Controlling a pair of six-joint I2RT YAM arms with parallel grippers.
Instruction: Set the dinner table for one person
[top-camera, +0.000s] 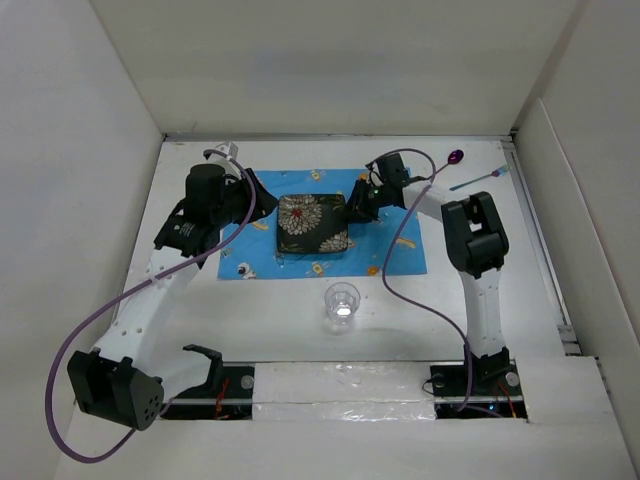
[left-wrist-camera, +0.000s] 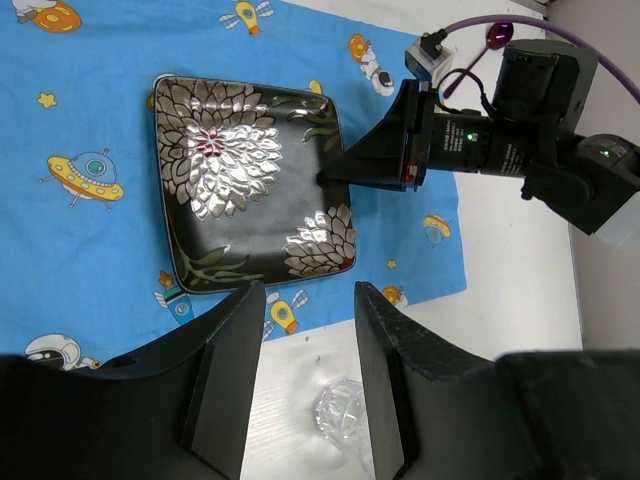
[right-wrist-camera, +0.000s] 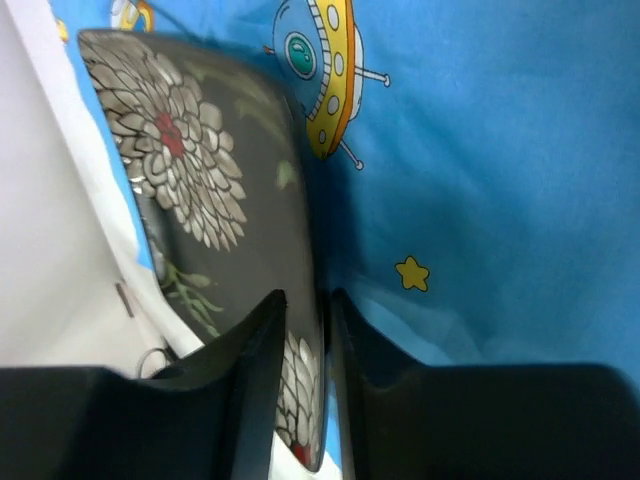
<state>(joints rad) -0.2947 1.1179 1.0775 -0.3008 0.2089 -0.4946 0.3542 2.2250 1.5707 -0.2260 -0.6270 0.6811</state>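
While the large, flat, matte white dinner table (top-camera: 250, 320) spreads beneath everything, bordered by white walls, a blue rectangular cloth printed with space cartoons (top-camera: 410, 255) lies across its middle. A black square plate with a silvery flower pattern (top-camera: 312, 222) sits on that cloth. The right gripper (right-wrist-camera: 305, 300) is at the plate's right edge, its jaws set narrow with the rim between them; whether they actually pinch it I cannot tell. The left gripper (left-wrist-camera: 310, 340) hovers high above the table, to the left of the plate, jaws moderately apart and holding nothing. A clear faceted drinking glass (top-camera: 342, 303) stands upright on the bare table, near the cloth's near edge. A shiny purple spoon (top-camera: 456, 156) lies at the far right, off the cloth.
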